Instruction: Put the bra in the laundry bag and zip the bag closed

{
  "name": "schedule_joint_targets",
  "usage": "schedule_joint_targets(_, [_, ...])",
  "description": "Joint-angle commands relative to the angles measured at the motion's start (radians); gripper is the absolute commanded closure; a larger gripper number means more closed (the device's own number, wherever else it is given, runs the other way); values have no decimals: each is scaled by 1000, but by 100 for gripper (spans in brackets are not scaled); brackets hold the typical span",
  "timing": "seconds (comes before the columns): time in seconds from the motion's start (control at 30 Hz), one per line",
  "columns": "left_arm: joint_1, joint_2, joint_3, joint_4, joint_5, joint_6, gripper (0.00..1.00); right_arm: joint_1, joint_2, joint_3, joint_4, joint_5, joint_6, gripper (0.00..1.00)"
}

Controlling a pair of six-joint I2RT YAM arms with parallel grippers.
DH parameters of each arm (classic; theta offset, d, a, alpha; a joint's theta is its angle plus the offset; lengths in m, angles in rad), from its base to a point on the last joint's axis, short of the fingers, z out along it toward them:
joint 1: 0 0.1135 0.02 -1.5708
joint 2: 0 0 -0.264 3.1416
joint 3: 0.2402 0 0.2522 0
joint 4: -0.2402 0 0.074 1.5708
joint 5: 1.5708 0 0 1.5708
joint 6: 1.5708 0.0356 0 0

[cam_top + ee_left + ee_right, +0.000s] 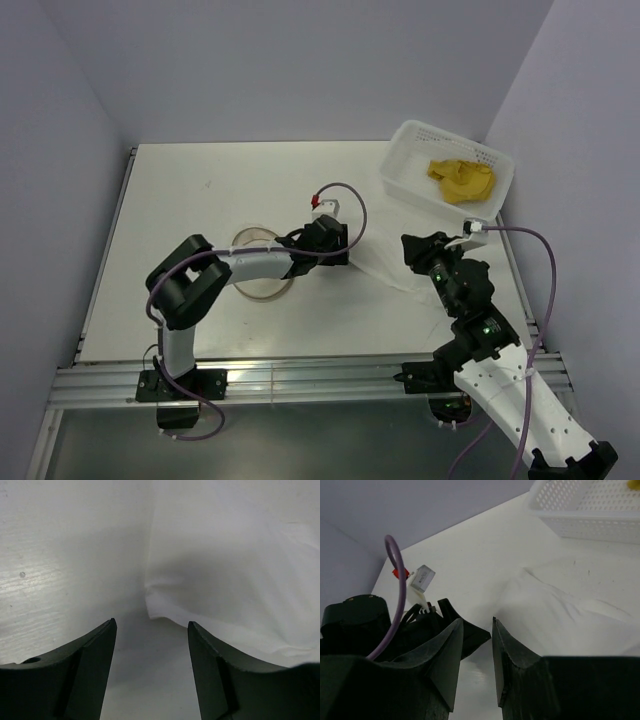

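Note:
The mustard-yellow bra (pixel 461 180) lies crumpled in the white perforated basket (pixel 402 160) at the back right. A round tan-rimmed object lies on the table, partly hidden under my left forearm. A flat white piece of fabric (pixel 385 265) lies between my two grippers; I cannot tell if it belongs to the laundry bag. My left gripper (pixel 345 252) is open and empty, low over the table, with the fabric's edge (pixel 150 611) just ahead of its fingertips. My right gripper (pixel 410 247) is narrowly open and empty at the fabric's right side (pixel 560 615).
The basket (pixel 580 525) stands close behind the right gripper, near the right wall. The left arm's purple cable and white connector (pixel 326 203) loop above its wrist. Walls close in the table at the back and both sides.

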Motion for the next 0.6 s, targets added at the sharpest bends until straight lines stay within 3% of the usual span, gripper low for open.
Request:
schedule_joint_targets(0.0, [32,44,52,47,41,22,35,7,-1,-10,35,-26,-11,63])
schedule_joint_targets(0.2, [50,94,35,112,159,18,45,7,18,-21,58,-38,-11,62])
schedule_joint_targets(0.47, [64,154,46,158,256,13,50,5,86,-21,101,-90,9,62])
schedule_joint_targets(0.57, [66,138,29,199,256,18,64,7,107,-16,106,-96,10,62])
